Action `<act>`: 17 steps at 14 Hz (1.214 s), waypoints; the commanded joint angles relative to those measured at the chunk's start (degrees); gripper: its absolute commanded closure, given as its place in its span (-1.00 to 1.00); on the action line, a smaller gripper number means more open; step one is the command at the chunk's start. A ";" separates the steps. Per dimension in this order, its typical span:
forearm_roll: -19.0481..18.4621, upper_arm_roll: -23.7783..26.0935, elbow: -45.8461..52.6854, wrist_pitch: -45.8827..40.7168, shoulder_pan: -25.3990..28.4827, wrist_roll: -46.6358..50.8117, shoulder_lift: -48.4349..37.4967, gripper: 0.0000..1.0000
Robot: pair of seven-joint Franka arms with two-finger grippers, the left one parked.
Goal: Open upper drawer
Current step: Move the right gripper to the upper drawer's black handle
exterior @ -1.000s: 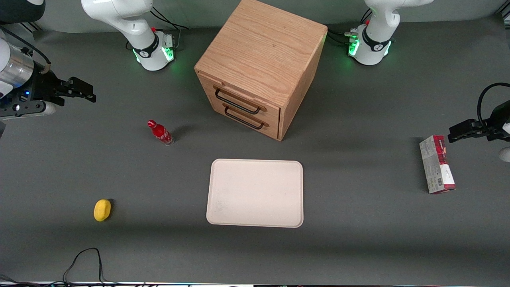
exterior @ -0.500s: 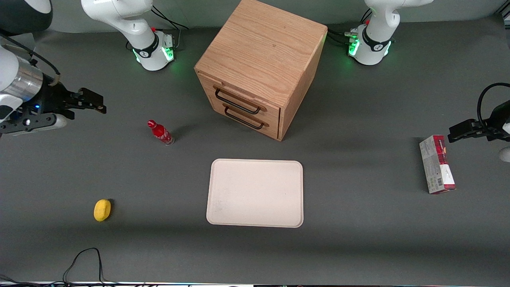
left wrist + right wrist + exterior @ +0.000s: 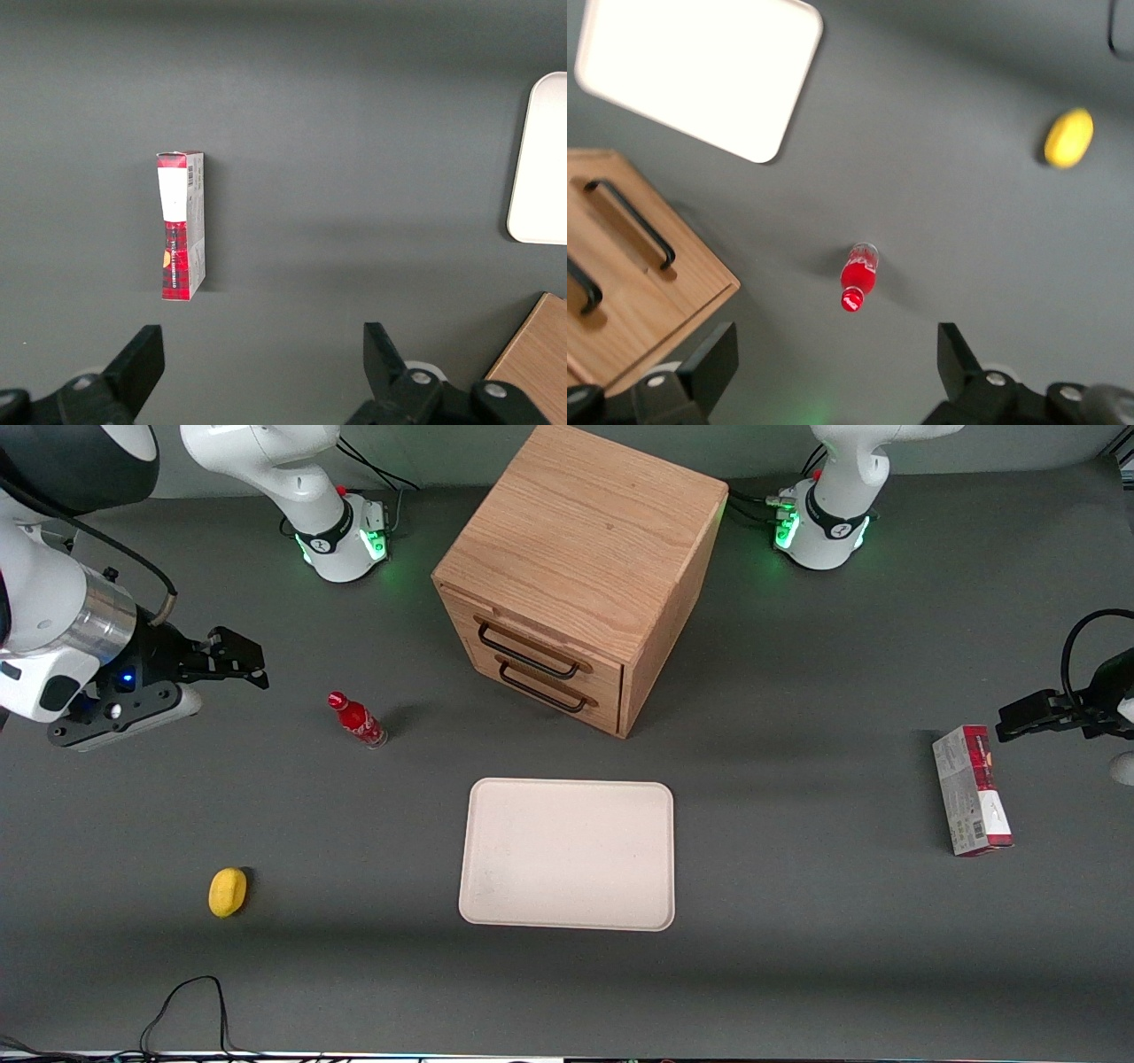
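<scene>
Gripper (image 3: 239, 661) nearer, wide open, empty; upper drawer (image 3: 532, 645) seemingly shut, handle level

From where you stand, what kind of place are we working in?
Most likely a robot lab test bench: two arm bases bolted onto a grey-matted table, with staged props, a wooden cabinet and a tray. The open gripper hangs high above the table.

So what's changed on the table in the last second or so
Only the working arm moved: its gripper, jaws open and holding nothing, has travelled from the working arm's end of the table toward the wooden cabinet and the red bottle. The upper drawer is still shut and untouched. The bottle, tray, lemon and box have not shifted.
</scene>
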 commanded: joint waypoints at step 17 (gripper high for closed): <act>6.42 8.80 5.16 5.24 8.96 -11.03 14.96 -1.00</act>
